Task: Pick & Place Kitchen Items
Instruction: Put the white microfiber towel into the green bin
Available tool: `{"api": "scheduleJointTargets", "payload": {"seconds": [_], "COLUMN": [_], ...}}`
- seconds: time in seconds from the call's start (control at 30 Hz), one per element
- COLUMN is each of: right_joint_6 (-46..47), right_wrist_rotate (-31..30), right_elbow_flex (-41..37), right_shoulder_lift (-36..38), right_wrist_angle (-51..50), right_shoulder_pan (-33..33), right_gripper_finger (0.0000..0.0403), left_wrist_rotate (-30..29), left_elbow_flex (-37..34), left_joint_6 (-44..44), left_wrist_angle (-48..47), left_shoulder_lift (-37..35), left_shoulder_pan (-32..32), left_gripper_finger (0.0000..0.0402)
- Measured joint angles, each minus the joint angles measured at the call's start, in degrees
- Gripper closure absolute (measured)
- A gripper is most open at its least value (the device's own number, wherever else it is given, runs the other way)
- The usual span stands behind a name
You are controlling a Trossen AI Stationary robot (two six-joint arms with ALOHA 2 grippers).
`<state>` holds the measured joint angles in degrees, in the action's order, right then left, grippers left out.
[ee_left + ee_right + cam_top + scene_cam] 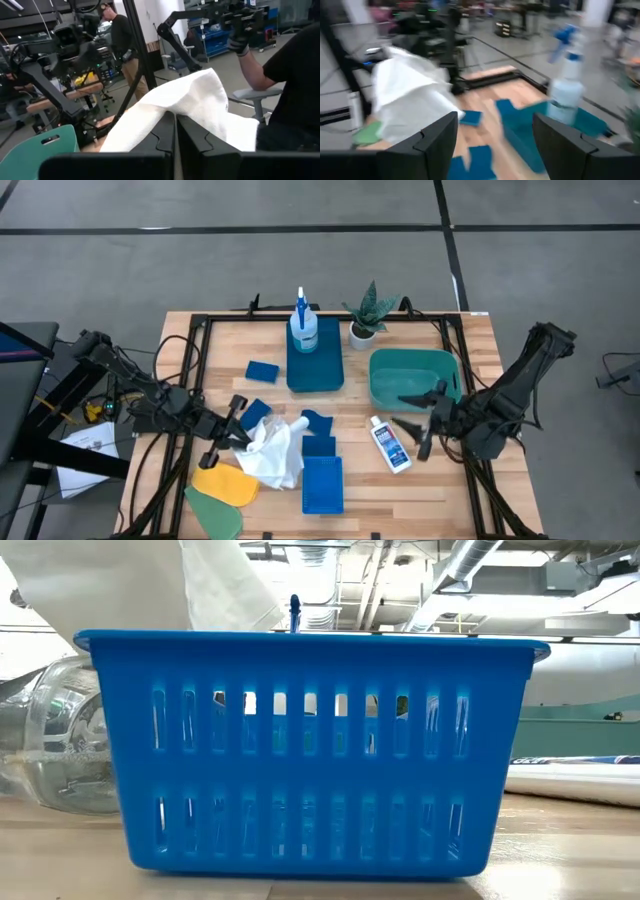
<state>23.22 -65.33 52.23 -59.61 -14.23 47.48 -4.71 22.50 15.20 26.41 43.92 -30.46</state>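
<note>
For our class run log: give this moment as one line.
left hand: shut on white cloth | right hand: open, over teal tub | white bottle: lying on table

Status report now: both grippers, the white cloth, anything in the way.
Left gripper shut on white cloth, cloth lifted off the table. Right gripper open, empty, beside green tub. White bottle lying near right gripper; blue basket next to cloth.

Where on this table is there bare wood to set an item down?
Bare wood lies between the small blue sponge and the table's left edge, and right of the white bottle near the front. Crowded: the white cloth, held by the shut left gripper, among sponges and the blue basket.
</note>
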Motion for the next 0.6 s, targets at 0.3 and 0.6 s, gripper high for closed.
{"api": "scheduleJointTargets", "payload": {"seconds": [0.3, 0.6], "right_joint_6": [-28.2, -40.8], "right_wrist_rotate": [10.2, 29.3], "right_elbow_flex": [0.0, 0.0], "right_shoulder_lift": [-8.6, -17.1], "right_wrist_angle": [28.4, 40.4], "right_shoulder_pan": [-0.8, -8.3], "right_gripper_finger": [0.0157, 0.0157], "left_wrist_rotate": [0.0, -1.5], "left_elbow_flex": [0.0, 0.0], "left_joint_6": [0.0, 0.0], "left_wrist_angle": [0.7, 0.7], "left_shoulder_lift": [0.0, 0.0], "left_shoulder_pan": [0.0, 0.0], "left_gripper_finger": [0.0399, 0.04]}}
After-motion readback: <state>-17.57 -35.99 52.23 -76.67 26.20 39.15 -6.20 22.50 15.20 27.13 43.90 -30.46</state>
